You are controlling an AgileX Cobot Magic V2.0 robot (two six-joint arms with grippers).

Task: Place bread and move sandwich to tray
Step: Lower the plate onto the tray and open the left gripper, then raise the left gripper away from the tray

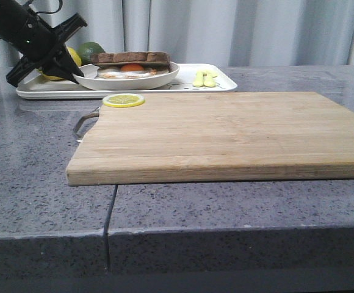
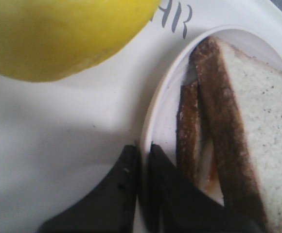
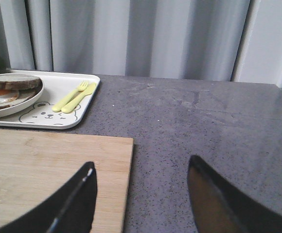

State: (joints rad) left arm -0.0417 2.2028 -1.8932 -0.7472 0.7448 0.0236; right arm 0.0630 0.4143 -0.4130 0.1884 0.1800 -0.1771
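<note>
The sandwich, a fried egg between brown-crusted slices, lies on a round white plate that stands on the white tray at the back left. The pale bread is its top slice. My left gripper is at the plate's left edge. In the left wrist view the left gripper is shut on the plate's rim, beside the sandwich. My right gripper is open and empty, over the right edge of the cutting board, and is out of the front view.
A wooden cutting board fills the table's middle, with a lemon slice on its far left corner. A whole lemon and a lime sit on the tray behind my left gripper. Yellow cutlery lies on the tray's right part.
</note>
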